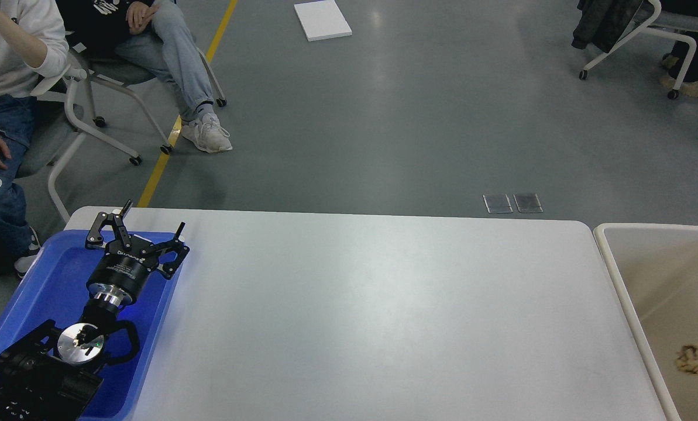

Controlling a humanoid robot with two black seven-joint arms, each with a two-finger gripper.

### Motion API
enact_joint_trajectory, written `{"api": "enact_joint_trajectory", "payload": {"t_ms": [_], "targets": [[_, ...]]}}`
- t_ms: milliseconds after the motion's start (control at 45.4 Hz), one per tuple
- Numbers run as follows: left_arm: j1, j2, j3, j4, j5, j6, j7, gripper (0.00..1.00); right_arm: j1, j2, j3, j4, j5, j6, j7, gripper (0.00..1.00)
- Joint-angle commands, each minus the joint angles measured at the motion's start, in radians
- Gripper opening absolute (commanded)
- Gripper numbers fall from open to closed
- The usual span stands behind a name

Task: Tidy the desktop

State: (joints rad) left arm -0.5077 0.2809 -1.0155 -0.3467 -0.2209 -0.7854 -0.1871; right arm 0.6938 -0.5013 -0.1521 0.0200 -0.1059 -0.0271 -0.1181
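Note:
The desktop (384,310) is a wide white tabletop with rounded corners, and I see nothing lying on its bare surface. My left gripper (150,218) is open and empty, its fingers spread above the far end of the blue tray (38,292) at the table's left edge. My right gripper is out of view.
A beige cream-rimmed bin (623,292) stands at the table's right edge with a small crumpled tan scrap (693,358) falling into it. People sit on chairs (85,111) beyond the far left corner. A white board (322,20) lies on the floor.

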Motion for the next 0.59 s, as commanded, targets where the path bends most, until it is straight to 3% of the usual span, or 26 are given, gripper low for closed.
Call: {"api": "enact_joint_trajectory", "payload": {"t_ms": [0, 330, 440, 572], "targets": [[0.000, 0.000, 0.000, 0.000, 0.000, 0.000, 0.000, 1.00, 0.003, 0.001, 0.002, -0.006, 0.000, -0.001, 0.000, 0.92], [0.000, 0.000, 0.000, 0.000, 0.000, 0.000, 0.000, 1.00, 0.056, -0.046, 0.029, 0.044, 0.011, -0.039, 0.000, 0.98], [0.000, 0.000, 0.000, 0.000, 0.000, 0.000, 0.000, 1.00, 0.087, -0.124, 0.141, 0.182, 0.011, -0.050, -0.002, 0.98], [0.000, 0.000, 0.000, 0.000, 0.000, 0.000, 0.000, 1.00, 0.104, -0.253, 0.331, 0.464, 0.009, -0.103, -0.002, 0.98]]}}
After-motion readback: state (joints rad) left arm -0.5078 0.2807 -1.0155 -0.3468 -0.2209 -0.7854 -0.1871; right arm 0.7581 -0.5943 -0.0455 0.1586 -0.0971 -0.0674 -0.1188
